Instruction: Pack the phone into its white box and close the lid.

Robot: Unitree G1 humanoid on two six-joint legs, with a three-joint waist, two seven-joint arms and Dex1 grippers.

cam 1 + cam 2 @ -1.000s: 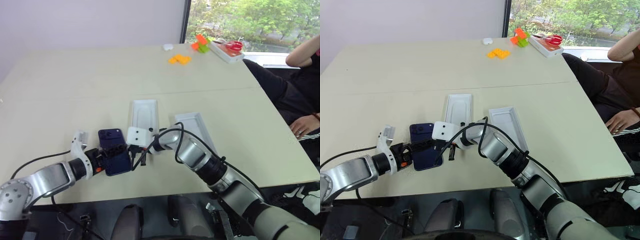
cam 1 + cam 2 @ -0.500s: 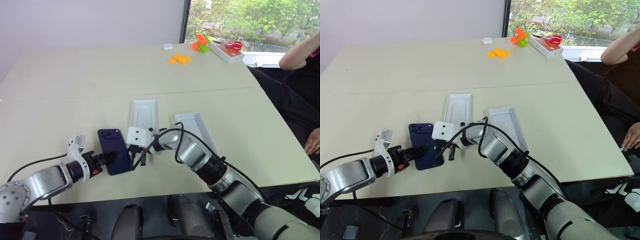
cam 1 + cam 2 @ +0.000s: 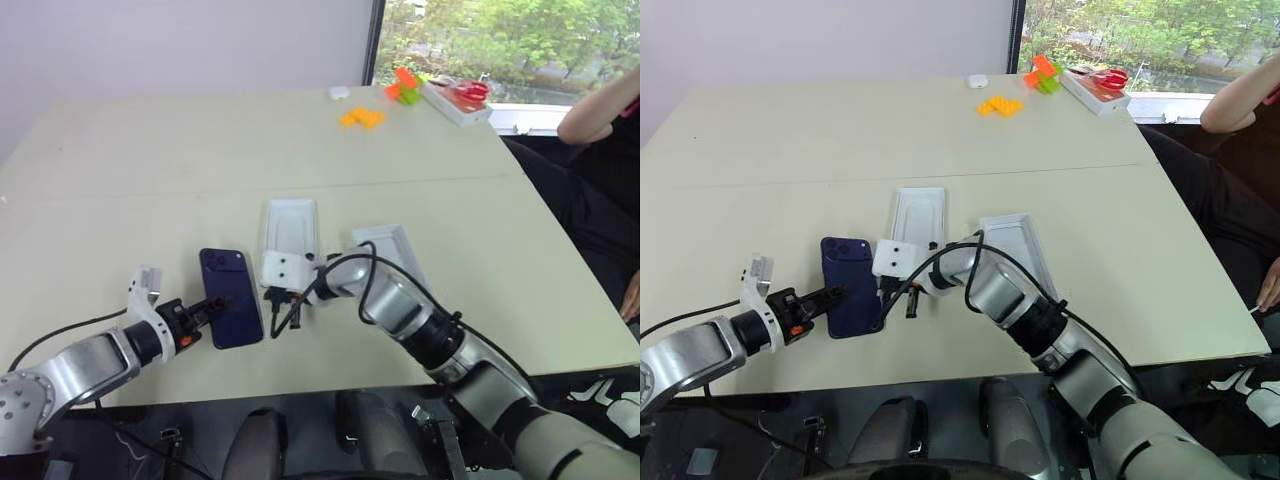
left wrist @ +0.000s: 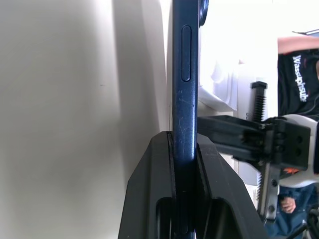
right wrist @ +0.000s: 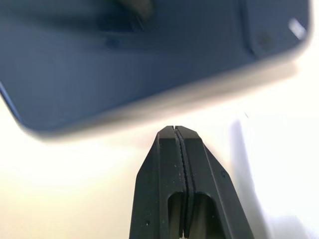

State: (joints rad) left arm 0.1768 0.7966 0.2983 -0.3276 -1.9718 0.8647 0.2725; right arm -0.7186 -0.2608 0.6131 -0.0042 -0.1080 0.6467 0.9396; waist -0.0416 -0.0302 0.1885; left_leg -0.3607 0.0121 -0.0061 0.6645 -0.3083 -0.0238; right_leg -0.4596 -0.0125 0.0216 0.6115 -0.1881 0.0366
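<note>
The dark blue phone (image 3: 231, 297) is held slightly raised off the table near its front edge, camera cluster at the far end. My left gripper (image 3: 212, 309) is shut on the phone's near left edge; the left wrist view shows its fingers (image 4: 149, 189) clamped on the thin phone (image 4: 185, 74). My right gripper (image 5: 173, 130) is shut on nothing, its tips just off the phone's right side (image 5: 124, 55). A shallow white tray, which I take for the white box (image 3: 289, 222), lies beyond my right wrist. A deeper white one, seemingly the lid (image 3: 398, 250), lies open side up, partly under my right arm.
Orange blocks (image 3: 360, 117), orange and green pieces (image 3: 403, 88), a small white object (image 3: 338, 93) and a white tray with red scissors (image 3: 458, 99) sit at the table's far right. A person's arm (image 3: 598, 108) shows at the right edge.
My left gripper's fingers, open around the phone a second ago, have closed on its edge. My right gripper has drawn a little to the right, away from the phone.
</note>
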